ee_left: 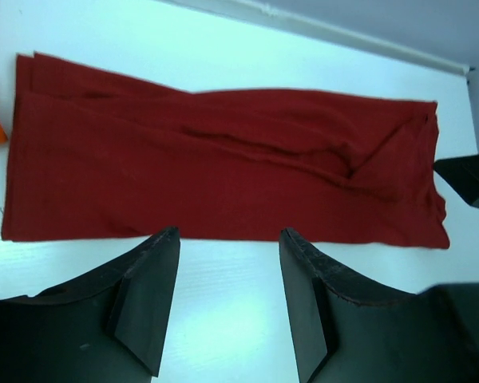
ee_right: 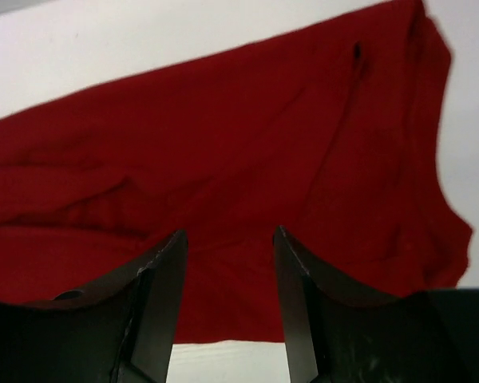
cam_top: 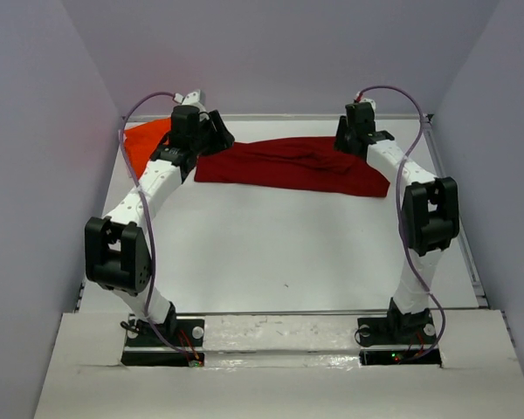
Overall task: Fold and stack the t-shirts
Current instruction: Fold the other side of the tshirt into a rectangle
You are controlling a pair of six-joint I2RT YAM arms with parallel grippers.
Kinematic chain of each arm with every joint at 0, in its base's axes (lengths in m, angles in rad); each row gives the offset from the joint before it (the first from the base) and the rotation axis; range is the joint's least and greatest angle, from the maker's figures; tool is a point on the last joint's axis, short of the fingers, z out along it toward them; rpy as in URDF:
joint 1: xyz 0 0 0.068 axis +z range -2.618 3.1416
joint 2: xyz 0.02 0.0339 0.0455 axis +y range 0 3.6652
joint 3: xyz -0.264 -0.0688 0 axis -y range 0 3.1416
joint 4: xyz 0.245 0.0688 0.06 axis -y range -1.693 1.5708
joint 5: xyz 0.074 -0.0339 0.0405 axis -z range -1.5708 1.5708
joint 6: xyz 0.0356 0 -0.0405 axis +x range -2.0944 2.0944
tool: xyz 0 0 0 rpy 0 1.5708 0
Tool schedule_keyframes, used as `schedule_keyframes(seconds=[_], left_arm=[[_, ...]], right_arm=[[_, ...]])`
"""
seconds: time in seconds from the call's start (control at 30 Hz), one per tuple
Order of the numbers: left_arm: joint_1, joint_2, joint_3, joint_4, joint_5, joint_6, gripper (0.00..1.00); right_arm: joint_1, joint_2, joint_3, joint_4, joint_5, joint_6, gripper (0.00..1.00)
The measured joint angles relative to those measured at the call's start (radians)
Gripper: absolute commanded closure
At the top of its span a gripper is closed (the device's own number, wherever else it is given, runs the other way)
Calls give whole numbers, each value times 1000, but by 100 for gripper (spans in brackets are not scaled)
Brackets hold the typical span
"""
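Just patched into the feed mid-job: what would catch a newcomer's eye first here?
The dark red t-shirt stands out first, folded into a long band across the far side of the white table. A bright orange t-shirt peeks from the far left corner, partly hidden behind the left arm. The left gripper and right gripper hang open near opposite ends of the red one, holding nothing.
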Motion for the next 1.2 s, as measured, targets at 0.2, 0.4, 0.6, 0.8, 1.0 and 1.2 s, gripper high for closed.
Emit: schedule_keyframes(seconds=[0.2,0.4,0.6,0.8,1.0,1.2], left_arm=[[-13,21,-19,-37,26,11,37],[-2,0,-30,-36,38,12,37],[-3,-13,-32,-28,81,11,37],[-2,-14,-32,-27,100,10,37],[-1,-18,-45,-19,106,8,37],[0,-19,-47,-16,109,7,37]], right_arm=[[5,55,-10,-20,-127,38,48],[5,97,-13,-37,-162,72,49],[5,98,-50,-57,-129,89,49],[5,98,-80,-79,-69,92,48],[5,100,-84,-92,-25,92,46],[5,142,-64,-95,6,88,61]])
